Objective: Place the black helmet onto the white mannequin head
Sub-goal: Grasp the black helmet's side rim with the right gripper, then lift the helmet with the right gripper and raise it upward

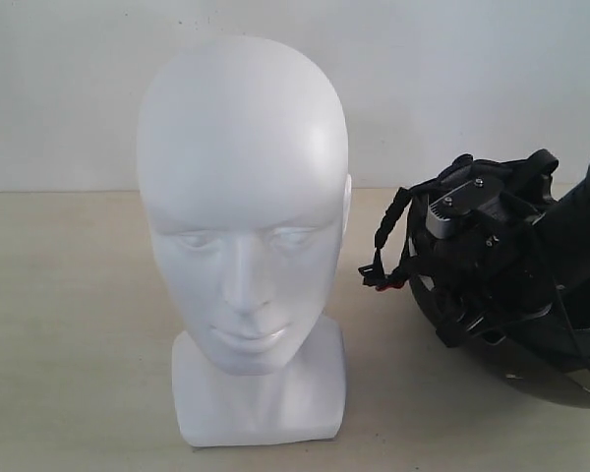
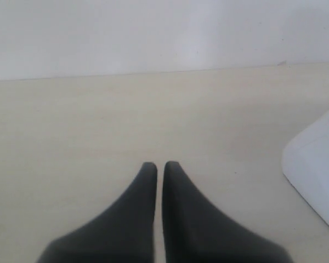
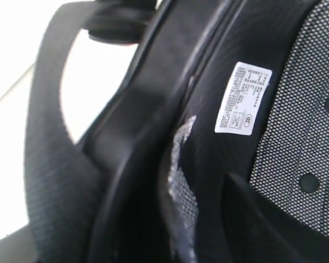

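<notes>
The white mannequin head (image 1: 241, 197) stands upright on its squarish base, face towards the exterior camera, left of centre. The black helmet (image 1: 570, 285) lies at the right edge of the table, its opening turned up and its chin straps (image 1: 387, 234) with the red buckle (image 1: 379, 284) hanging towards the head. My right gripper (image 3: 200, 219) reaches into the helmet's opening, its fingers closed on the padded rim; mesh lining and a white label (image 3: 243, 98) fill that view. My left gripper (image 2: 160, 164) is shut and empty, low over the table beside the head's base (image 2: 317, 171). It is out of the exterior view.
A pale wooden table (image 1: 69, 324) carries everything, with a plain white wall (image 1: 69, 88) behind it. A gap of bare table separates the mannequin's base from the helmet.
</notes>
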`<move>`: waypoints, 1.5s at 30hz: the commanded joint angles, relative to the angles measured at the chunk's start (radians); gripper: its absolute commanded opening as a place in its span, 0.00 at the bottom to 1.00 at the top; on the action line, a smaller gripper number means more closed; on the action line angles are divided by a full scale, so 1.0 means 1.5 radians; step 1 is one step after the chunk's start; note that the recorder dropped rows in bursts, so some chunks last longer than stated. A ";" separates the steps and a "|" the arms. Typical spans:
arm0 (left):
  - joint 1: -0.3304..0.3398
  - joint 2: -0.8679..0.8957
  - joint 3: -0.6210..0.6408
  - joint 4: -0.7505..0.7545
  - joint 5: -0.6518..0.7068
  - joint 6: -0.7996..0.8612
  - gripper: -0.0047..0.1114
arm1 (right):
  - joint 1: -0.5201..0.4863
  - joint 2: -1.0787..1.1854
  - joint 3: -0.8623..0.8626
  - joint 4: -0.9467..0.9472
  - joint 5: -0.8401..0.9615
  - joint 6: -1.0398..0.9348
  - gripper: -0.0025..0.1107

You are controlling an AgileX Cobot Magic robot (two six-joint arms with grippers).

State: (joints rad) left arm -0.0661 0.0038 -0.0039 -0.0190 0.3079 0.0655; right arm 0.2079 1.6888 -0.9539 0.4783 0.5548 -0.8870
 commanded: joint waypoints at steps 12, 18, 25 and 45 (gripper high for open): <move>-0.001 -0.003 0.003 0.000 -0.001 0.004 0.08 | 0.001 0.000 0.000 0.026 -0.012 0.057 0.02; -0.001 -0.003 0.003 0.000 -0.001 0.004 0.08 | 0.001 0.000 0.000 0.107 -0.018 0.109 0.02; -0.001 -0.003 0.003 0.000 -0.001 0.004 0.08 | -0.001 -0.003 0.000 0.177 0.005 0.111 0.02; -0.001 -0.003 0.003 0.000 -0.001 0.004 0.08 | -0.001 -0.158 0.000 0.341 0.055 0.156 0.02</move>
State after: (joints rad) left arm -0.0661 0.0038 -0.0039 -0.0190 0.3099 0.0655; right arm 0.2083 1.5068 -0.9516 0.9754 0.6428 -0.6689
